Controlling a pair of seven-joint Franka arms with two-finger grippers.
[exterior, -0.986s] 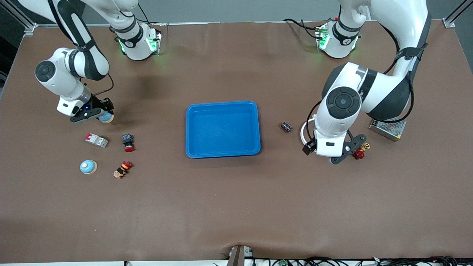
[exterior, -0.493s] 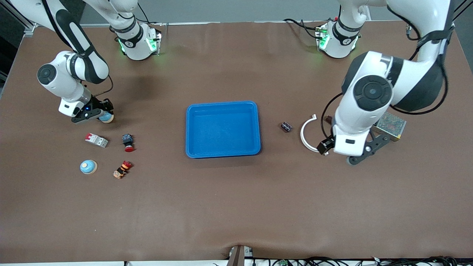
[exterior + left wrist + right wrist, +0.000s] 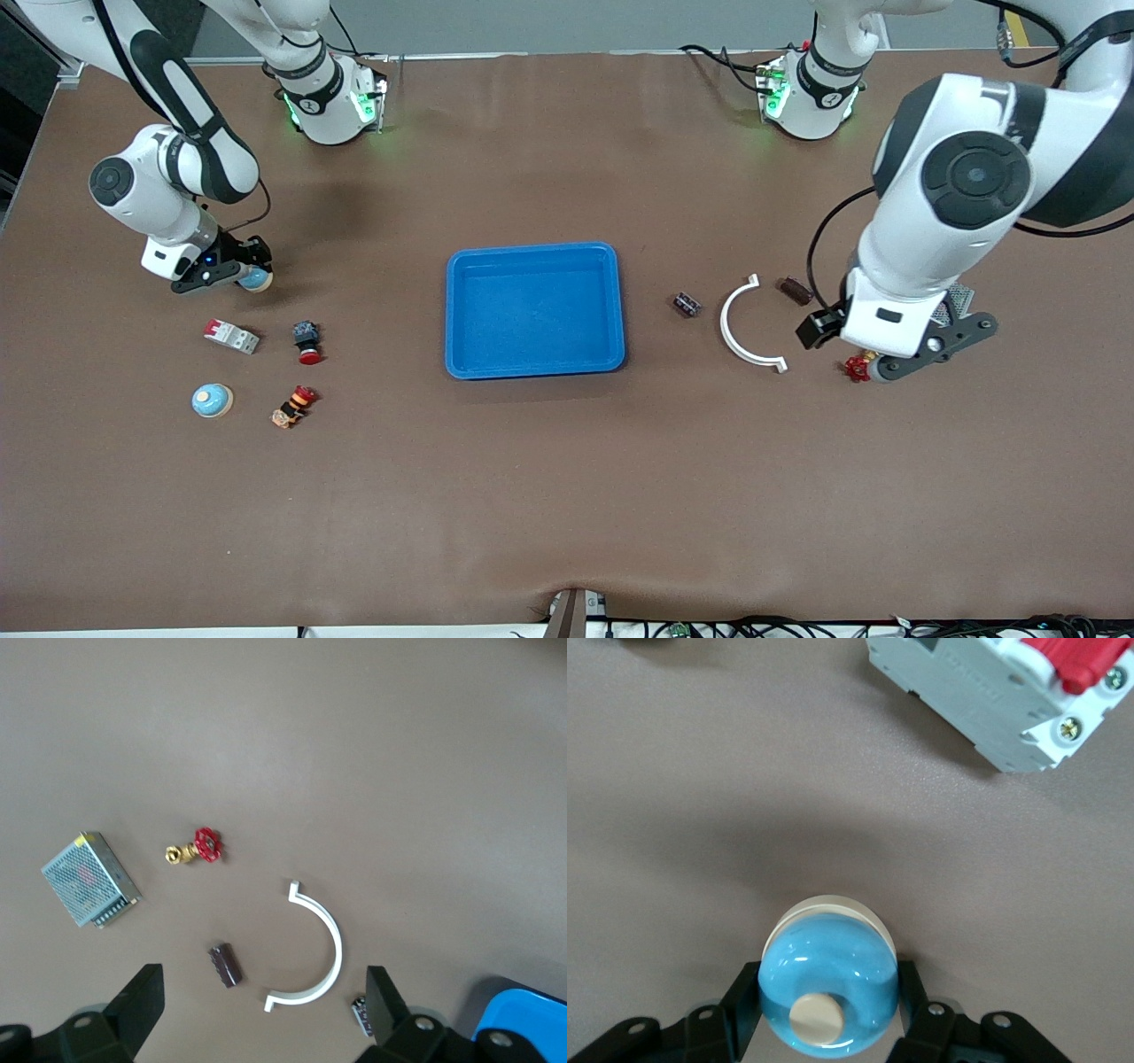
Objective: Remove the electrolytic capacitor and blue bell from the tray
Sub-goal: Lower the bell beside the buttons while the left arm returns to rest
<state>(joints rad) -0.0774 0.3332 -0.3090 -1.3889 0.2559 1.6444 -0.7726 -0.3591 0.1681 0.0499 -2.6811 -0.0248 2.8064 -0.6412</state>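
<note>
Matte brown table (image 3: 532, 496), right end effector (image 3: 828, 1014) clamping glossy domed bell (image 3: 828, 992); left end effector (image 3: 261, 1014) agape, seemingly empty.

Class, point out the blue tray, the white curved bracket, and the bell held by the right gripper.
blue tray (image 3: 535, 252): front view, on its rim.
white curved bracket (image 3: 332, 943): left wrist view, mid-arc.
bell (image 3: 828, 979): right wrist view, blue dome.

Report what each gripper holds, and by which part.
Right gripper clamps the blue dome-shaped bell by its sides. Left gripper is open, holding nothing.
</note>
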